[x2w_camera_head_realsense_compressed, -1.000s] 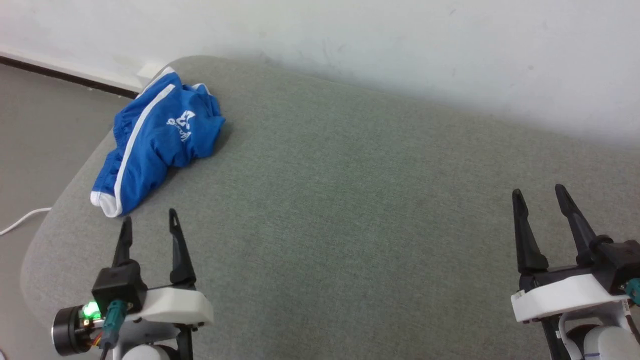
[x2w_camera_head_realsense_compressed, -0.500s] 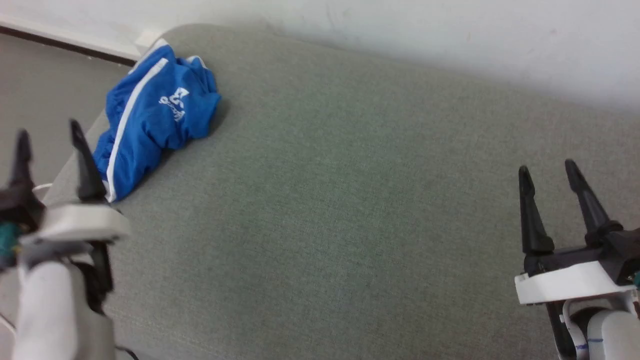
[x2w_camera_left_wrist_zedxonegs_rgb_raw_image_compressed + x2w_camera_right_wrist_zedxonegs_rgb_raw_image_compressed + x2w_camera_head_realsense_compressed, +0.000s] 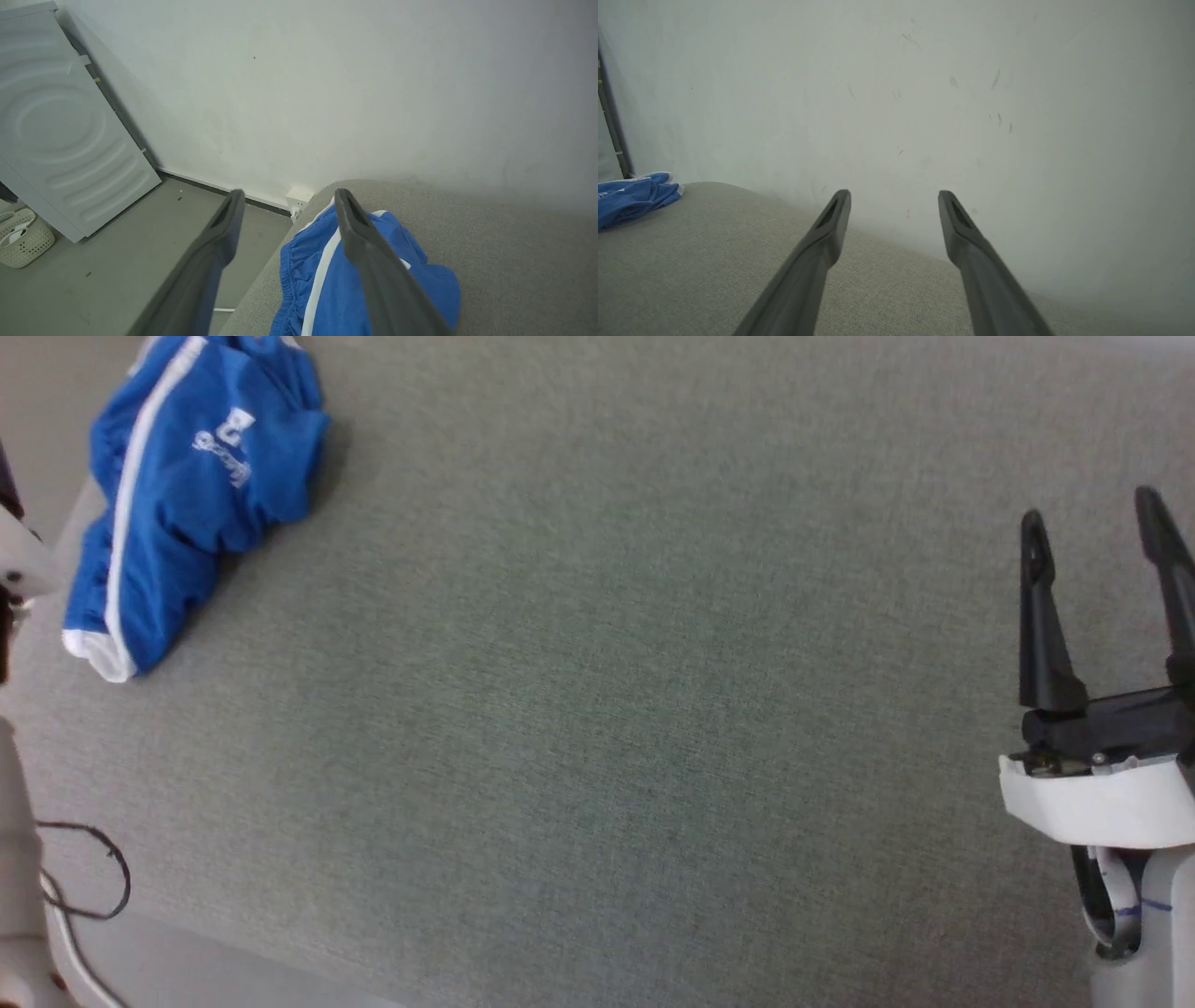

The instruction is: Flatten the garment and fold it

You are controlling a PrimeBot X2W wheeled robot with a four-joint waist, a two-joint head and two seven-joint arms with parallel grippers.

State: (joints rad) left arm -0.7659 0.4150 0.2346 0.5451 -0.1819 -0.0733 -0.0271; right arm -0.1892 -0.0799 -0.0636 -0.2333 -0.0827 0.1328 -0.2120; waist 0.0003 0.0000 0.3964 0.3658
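Observation:
The garment [image 3: 187,495], bright blue shorts with a white side stripe and white print, lies crumpled at the far left corner of the grey padded surface [image 3: 597,709]. In the left wrist view my left gripper [image 3: 288,193] is open and empty, hovering above the garment [image 3: 296,266] and the surface's left edge. My right gripper [image 3: 1090,513] stands open and empty over the right side, far from the shorts. In the right wrist view the right gripper [image 3: 894,193] faces the wall, with the garment [image 3: 630,198] small at the far left.
A pale wall [image 3: 924,93] rises just behind the surface. Left of the surface is grey floor with a white appliance [image 3: 60,130], a woven basket [image 3: 21,238] and a wall socket [image 3: 299,195]. Dark cable [image 3: 89,873] loops near the front left edge.
The head camera has tipped down, so the whole picture shifted. My left arm has swung up and left to the picture's edge, beside the shorts. The garment lies as before.

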